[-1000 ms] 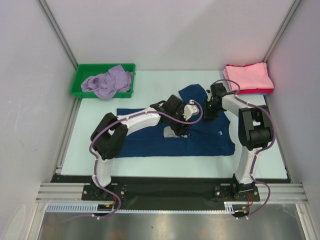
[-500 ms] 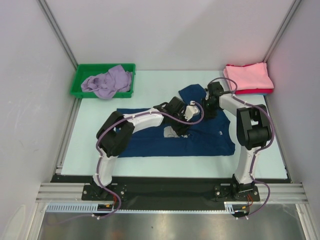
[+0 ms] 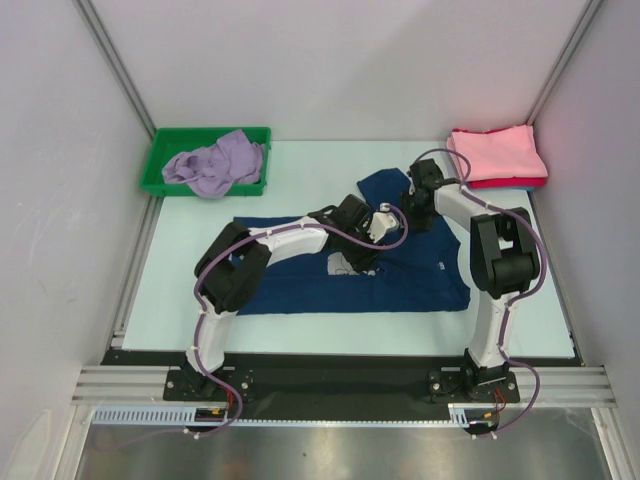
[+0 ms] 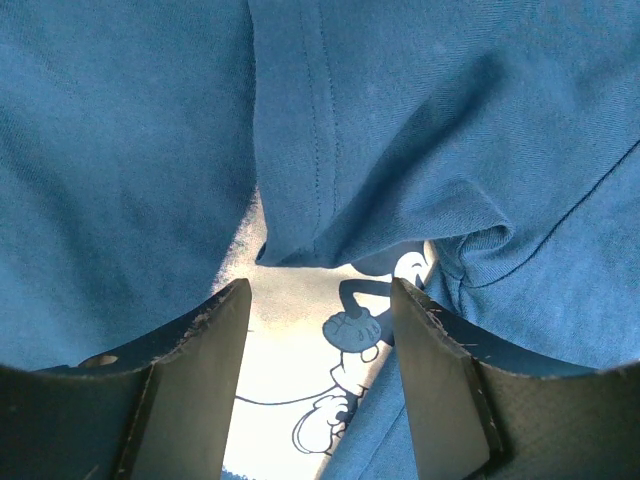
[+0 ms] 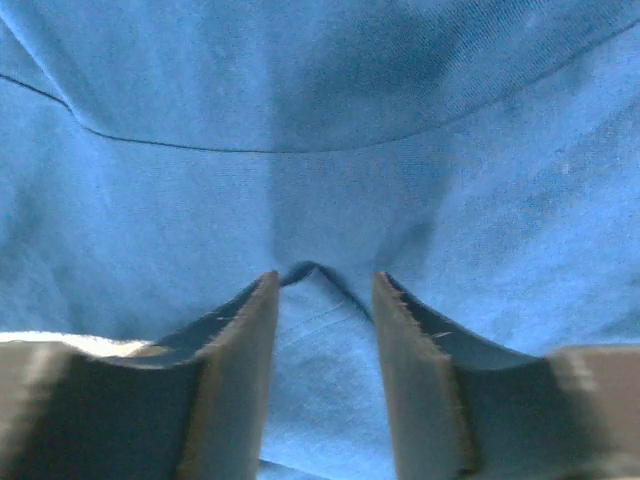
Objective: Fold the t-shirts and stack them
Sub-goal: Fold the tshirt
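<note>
Now your left claw [image 4: 320,290] stands spread over the pale print [image 4: 300,380] of the navy tee [image 3: 300,285], pinching nothing. Your right claw [image 5: 325,280] is spread too, with a small pucker of cloth at its tips. That tee lies mid-table [image 3: 520,320]. Pink tees [image 3: 497,155] are stacked far right, and a lavender tee [image 3: 215,160] sits in the bin [image 3: 200,132].

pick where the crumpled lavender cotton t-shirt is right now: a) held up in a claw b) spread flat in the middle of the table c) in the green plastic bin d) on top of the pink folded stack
c: the crumpled lavender cotton t-shirt lies heaped in the green plastic bin at the far left, with part of it draped over the bin's near edge.
</note>
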`<state>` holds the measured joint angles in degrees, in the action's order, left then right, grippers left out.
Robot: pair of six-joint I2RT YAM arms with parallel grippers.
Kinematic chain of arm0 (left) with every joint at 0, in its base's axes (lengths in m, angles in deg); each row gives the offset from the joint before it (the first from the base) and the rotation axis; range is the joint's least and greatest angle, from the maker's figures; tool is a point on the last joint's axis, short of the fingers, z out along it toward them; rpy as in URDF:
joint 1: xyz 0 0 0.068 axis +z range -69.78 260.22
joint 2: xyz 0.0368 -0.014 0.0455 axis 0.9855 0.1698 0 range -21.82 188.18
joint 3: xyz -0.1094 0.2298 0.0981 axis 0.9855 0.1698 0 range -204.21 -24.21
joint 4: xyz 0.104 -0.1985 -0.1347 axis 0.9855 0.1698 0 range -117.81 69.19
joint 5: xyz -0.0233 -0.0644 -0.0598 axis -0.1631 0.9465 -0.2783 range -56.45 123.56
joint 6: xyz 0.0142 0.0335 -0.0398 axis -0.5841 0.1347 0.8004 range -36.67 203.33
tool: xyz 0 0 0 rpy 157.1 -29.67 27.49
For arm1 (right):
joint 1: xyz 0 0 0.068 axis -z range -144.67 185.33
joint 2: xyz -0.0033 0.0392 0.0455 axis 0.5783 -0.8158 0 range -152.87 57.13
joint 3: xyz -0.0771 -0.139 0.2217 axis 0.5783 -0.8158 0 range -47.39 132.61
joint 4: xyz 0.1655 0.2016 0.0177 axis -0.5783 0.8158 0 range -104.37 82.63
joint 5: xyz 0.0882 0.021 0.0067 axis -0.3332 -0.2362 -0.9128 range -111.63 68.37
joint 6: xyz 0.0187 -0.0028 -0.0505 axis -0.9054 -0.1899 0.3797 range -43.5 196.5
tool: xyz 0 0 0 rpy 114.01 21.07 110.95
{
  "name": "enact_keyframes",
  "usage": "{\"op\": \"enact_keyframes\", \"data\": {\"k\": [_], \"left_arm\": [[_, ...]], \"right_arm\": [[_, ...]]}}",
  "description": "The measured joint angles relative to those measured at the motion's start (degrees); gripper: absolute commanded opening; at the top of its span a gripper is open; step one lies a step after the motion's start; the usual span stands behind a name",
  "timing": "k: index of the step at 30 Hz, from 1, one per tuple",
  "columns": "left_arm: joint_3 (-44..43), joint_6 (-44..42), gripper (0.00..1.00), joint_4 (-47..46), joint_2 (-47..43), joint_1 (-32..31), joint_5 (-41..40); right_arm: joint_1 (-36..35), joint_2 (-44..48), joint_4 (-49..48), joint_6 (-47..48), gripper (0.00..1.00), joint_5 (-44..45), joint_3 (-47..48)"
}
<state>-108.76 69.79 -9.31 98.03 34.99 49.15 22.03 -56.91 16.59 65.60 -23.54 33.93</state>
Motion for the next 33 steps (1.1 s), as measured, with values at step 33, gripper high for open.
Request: {"op": "enact_keyframes", "data": {"k": [33], "left_arm": [[1.3,-0.5,0.63,-0.9,0.0,0.7,-0.4]], "right_arm": [[5.8,3.4,-1.8,-0.2,0.00,-1.2,0.0]]}}
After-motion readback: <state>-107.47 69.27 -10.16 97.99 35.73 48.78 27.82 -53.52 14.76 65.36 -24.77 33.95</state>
